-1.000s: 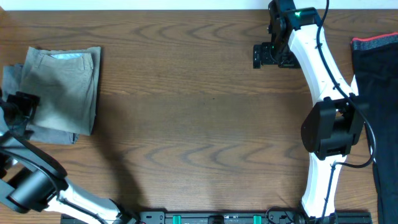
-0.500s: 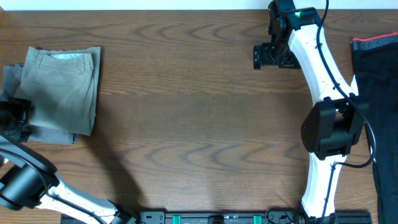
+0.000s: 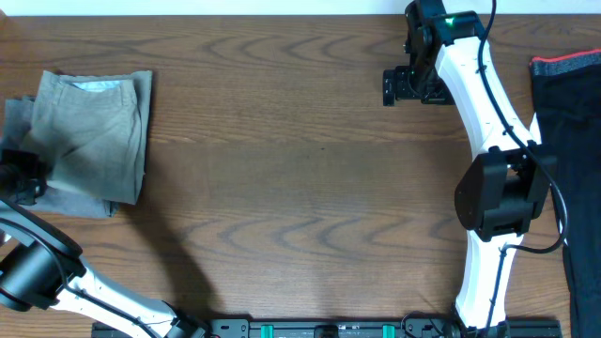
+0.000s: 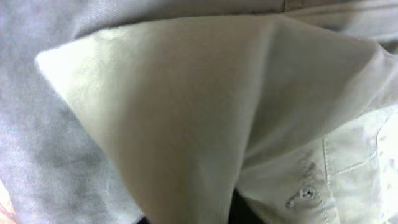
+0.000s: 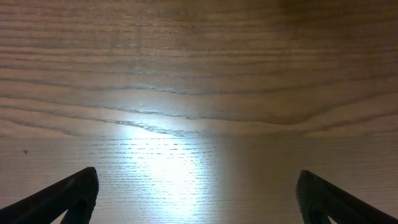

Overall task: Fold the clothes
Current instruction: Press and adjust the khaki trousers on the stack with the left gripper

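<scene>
Resting against the left edge of the folded khaki-green shorts (image 3: 94, 131), my left tool (image 3: 21, 174) is buried in cloth, perhaps pinching a fold; I cannot tell whether it is clamped. The shorts lie on a grey pair (image 3: 13, 117) at the surface's (image 3: 300, 188) far left. My right tool (image 3: 394, 84) hovers over bare wood, fingers wide apart.
</scene>
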You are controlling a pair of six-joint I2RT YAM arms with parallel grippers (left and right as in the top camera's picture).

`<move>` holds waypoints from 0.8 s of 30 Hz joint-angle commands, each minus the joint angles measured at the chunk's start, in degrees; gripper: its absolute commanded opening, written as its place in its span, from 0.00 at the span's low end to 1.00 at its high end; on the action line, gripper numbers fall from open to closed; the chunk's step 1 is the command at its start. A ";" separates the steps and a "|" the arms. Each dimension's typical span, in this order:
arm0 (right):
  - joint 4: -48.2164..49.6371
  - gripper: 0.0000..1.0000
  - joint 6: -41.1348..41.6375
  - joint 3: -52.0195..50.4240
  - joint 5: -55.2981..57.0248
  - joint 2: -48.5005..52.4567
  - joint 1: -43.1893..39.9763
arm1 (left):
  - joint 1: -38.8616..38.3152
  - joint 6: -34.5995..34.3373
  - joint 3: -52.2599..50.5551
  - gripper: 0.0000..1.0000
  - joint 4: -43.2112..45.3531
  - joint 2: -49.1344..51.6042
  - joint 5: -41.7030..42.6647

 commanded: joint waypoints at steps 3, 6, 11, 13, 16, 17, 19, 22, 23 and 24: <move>-0.13 0.99 -0.81 0.81 0.76 -0.15 -0.42 | -0.02 1.09 -0.04 0.14 -0.57 -3.63 -0.13; 0.07 0.99 -0.81 0.81 0.79 -0.15 -0.42 | -0.02 1.11 -0.04 0.14 -0.55 -6.95 -0.15; 0.04 0.99 -0.83 0.81 0.79 -0.15 -0.42 | -0.02 1.60 -0.04 0.15 -0.09 -11.47 -1.75; 0.02 0.99 -0.83 0.81 0.79 -0.15 -0.42 | -0.02 1.75 -0.04 0.15 -0.11 -12.48 -4.44; 0.00 0.99 -0.83 0.81 0.79 -0.15 -0.42 | 0.00 3.85 -0.04 0.17 0.07 -12.76 -6.93; 0.02 0.99 -0.83 0.81 0.79 -0.15 -0.42 | 0.02 4.83 -0.04 0.17 0.17 -12.72 -6.91; 0.02 0.99 -0.83 0.81 0.79 -0.15 -0.42 | 0.02 6.10 -0.04 0.17 0.90 -12.70 -7.02; 0.00 0.99 -0.83 0.81 0.79 -0.15 -0.42 | 0.02 6.05 -0.04 0.21 1.62 -12.70 -9.79; -0.02 0.99 -0.83 0.81 0.79 -0.15 -0.42 | 0.02 6.08 -0.04 0.24 1.60 -12.70 -10.69; -0.02 0.99 -0.83 0.81 0.79 -0.15 -0.42 | 0.02 6.10 -0.04 0.27 1.57 -12.70 -11.45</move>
